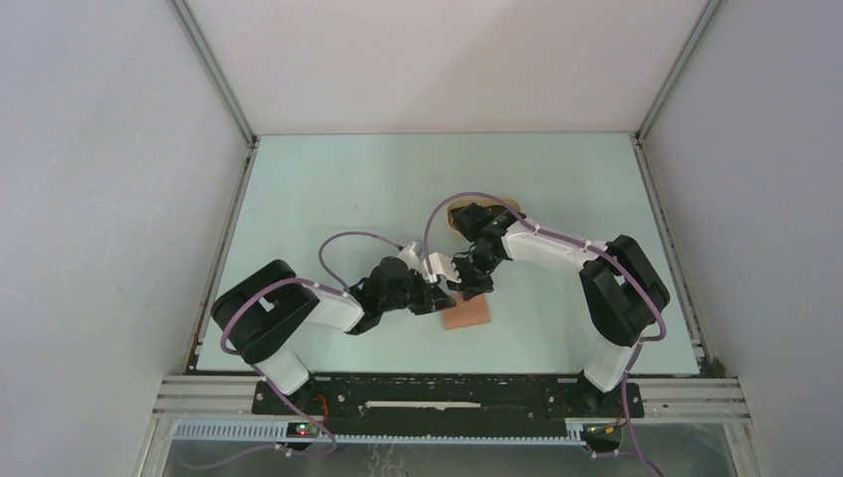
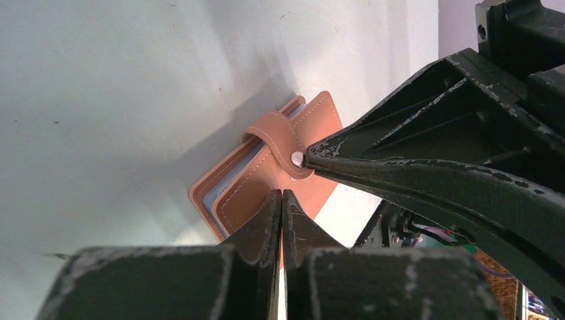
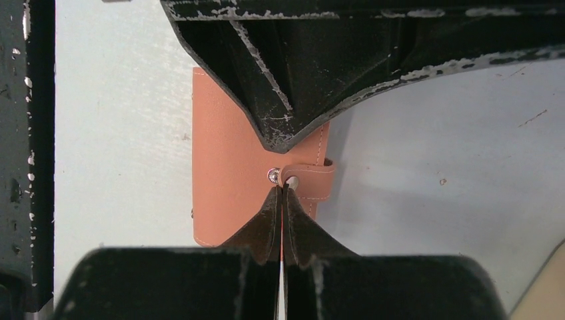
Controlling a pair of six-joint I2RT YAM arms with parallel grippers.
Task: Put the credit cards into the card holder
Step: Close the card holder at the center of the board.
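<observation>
White walls around a pale green table (image 1: 338,199) — the card holder (image 1: 469,316) lies folded flat near the front, its long side running roughly left to right and its strap (image 2: 270,133) wrapped over one long edge. Its far edge hides under the fingers. The left gripper (image 1: 444,296) is pinched closed, tips on the cover. The right gripper (image 1: 469,286), closed too, touches the snap (image 2: 297,159) — whether it grips anything, I cannot tell.
</observation>
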